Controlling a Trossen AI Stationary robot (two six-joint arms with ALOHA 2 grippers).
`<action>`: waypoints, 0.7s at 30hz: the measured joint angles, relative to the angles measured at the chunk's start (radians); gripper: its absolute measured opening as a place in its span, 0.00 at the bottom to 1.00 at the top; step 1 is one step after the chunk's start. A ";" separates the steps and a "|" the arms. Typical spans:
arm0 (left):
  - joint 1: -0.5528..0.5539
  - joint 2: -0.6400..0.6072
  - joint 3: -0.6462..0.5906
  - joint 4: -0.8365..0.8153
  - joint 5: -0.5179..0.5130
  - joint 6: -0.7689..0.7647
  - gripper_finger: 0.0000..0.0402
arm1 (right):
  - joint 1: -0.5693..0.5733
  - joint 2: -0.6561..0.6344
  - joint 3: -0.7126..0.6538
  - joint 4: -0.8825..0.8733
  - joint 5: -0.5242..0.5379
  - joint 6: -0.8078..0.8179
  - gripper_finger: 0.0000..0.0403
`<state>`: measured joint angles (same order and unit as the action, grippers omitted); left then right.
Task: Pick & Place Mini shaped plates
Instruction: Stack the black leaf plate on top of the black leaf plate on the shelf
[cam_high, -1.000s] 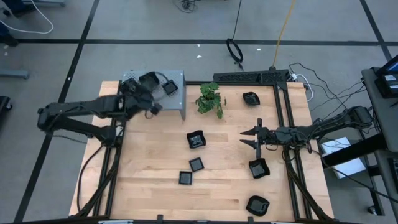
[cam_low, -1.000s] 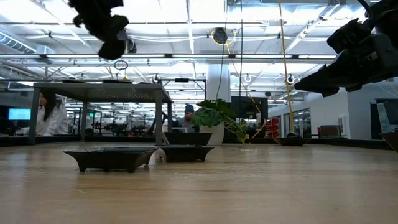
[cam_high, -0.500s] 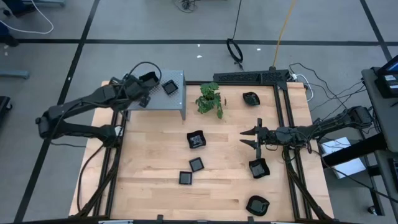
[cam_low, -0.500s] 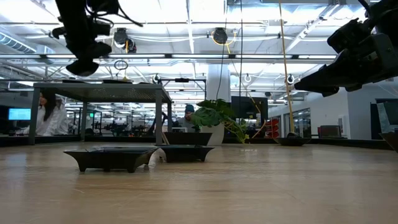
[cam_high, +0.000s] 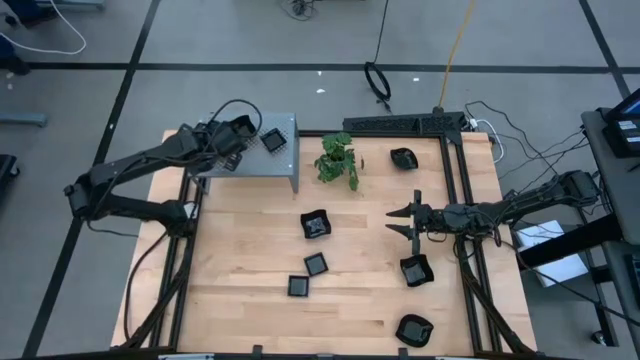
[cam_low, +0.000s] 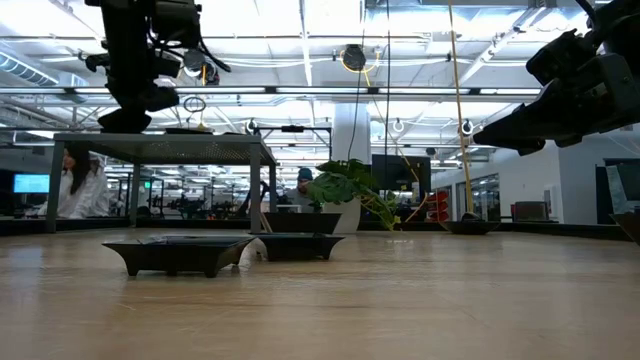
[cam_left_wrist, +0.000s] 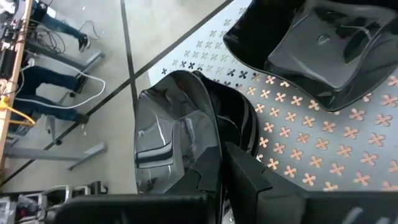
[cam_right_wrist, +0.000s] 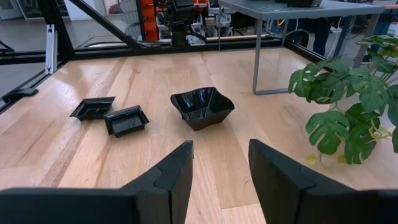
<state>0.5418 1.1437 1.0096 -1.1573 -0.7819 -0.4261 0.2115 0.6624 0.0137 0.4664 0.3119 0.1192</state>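
My left gripper (cam_high: 236, 141) is over the left part of the grey perforated shelf (cam_high: 268, 166) at the table's far left, shut on a glossy black mini plate (cam_left_wrist: 168, 140). In the low view the gripper (cam_low: 130, 100) hangs just above the shelf top. A second plate (cam_high: 274, 140) rests flat on the shelf. My right gripper (cam_high: 412, 222) waits open at the right middle of the table, with nothing between its fingers (cam_right_wrist: 174, 177). Several more plates lie on the wood, among them a wavy one (cam_high: 315, 225) and two square ones (cam_high: 316, 264), (cam_high: 298, 286). My left gripper holds the plate by the stretch of its rim (cam_left_wrist: 208, 177) nearest the wrist, pinched between the fingers, which slant down from the table's left side. The plate stands tilted on edge, its hollow turned sideways, over the shelf's left edge. Whether it touches the shelf, I cannot tell.
A small green potted plant (cam_high: 338, 160) stands right of the shelf. More plates lie at the right: one (cam_high: 403, 157) at the far right, one (cam_high: 415, 270) just near of my right gripper, one (cam_high: 414, 329) by the near edge. Black frame rails border the table.
My left arm has swung toward the table's left edge and my left gripper has tipped further down. It has sunk with the plate toward the shelf's left part, from well above the shelf top to just over it.
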 joint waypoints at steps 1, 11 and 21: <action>0.002 0.005 0.000 0.000 0.000 -0.002 0.06 | 0.000 0.000 0.000 0.000 0.000 0.000 0.36; 0.003 0.022 0.000 0.000 -0.008 -0.031 0.11 | 0.000 0.000 0.000 0.000 0.000 0.000 0.36; 0.002 0.022 0.000 0.004 -0.013 0.062 0.31 | 0.000 0.000 0.000 0.000 0.000 0.000 0.36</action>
<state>0.5438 1.1656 1.0092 -1.1531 -0.7947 -0.3643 0.2114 0.6624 0.0137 0.4664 0.3119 0.1190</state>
